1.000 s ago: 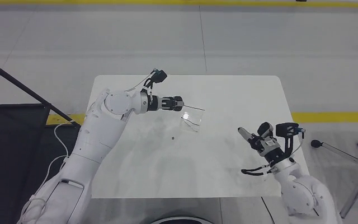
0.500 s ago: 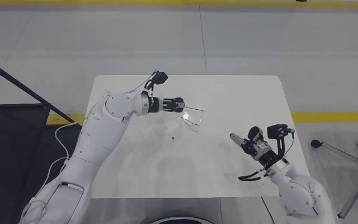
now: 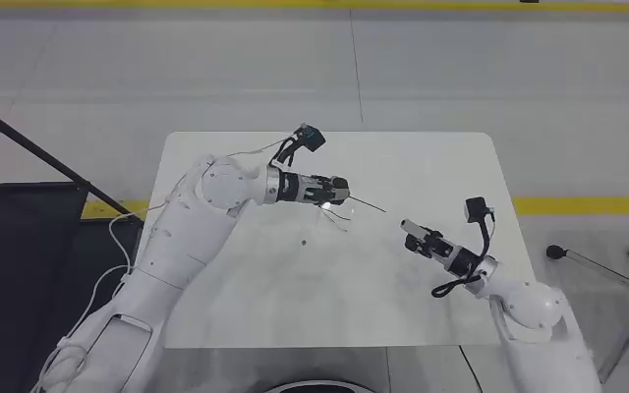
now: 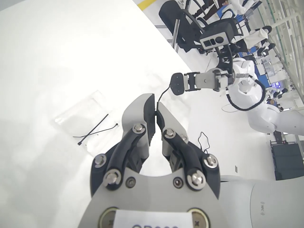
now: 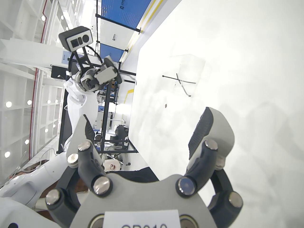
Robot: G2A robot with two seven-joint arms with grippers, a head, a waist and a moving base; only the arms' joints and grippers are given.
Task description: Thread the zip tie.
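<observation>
A thin black zip tie [image 3: 366, 202] sticks out of my left gripper [image 3: 344, 187], which is shut on it above the table's middle. In the left wrist view the zip tie [image 4: 157, 106] is pinched between the pads of the left gripper [image 4: 156, 115], and its free end curves toward my right gripper [image 4: 177, 84]. My right gripper [image 3: 409, 234] hangs open a short way to the right of the tie's tip and faces it. In its own view the right gripper [image 5: 147, 129] holds nothing.
A clear plastic bag [image 3: 336, 210] with two spare zip ties [image 4: 95, 131] lies flat on the white table [image 3: 423, 157], just under the left gripper. A small dark speck [image 3: 305, 240] sits near it. The bag [image 5: 190, 72] also lies ahead of the right gripper.
My left gripper has shifted right with the zip tie. The right arm has swung in from the table's right edge, and its gripper now points at the tie's tip.
</observation>
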